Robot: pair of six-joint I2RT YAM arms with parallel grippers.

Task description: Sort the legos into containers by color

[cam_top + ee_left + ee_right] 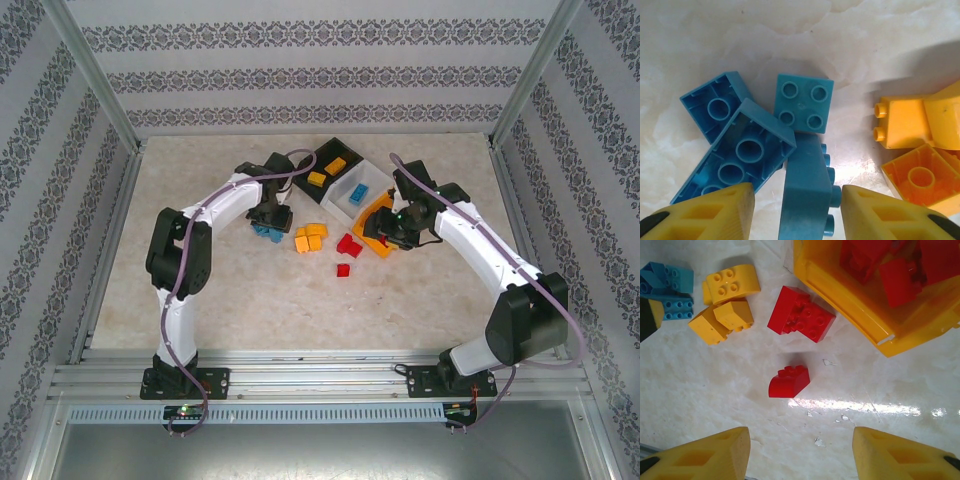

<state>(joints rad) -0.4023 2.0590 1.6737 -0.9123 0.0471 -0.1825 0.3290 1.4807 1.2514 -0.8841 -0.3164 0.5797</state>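
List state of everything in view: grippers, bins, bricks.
Left gripper: open, straddling a side-lying blue brick.
Right gripper: open, empty.
Black bin: yellow bricks inside.
White bin: blue piece inside.
Orange bin: red bricks inside.
Loose blues: unsorted, outside bins.
Loose yellows: unsorted, outside bins.
Loose reds: unsorted, outside bins.

Laboratory robot cell: an aluminium-profile frame [95, 72] and patterned wall panels [310, 75] enclose a marble-look worktop [260, 300]; left arm [180, 305] and right arm [490, 262] are bolted to its front rail [320, 380].
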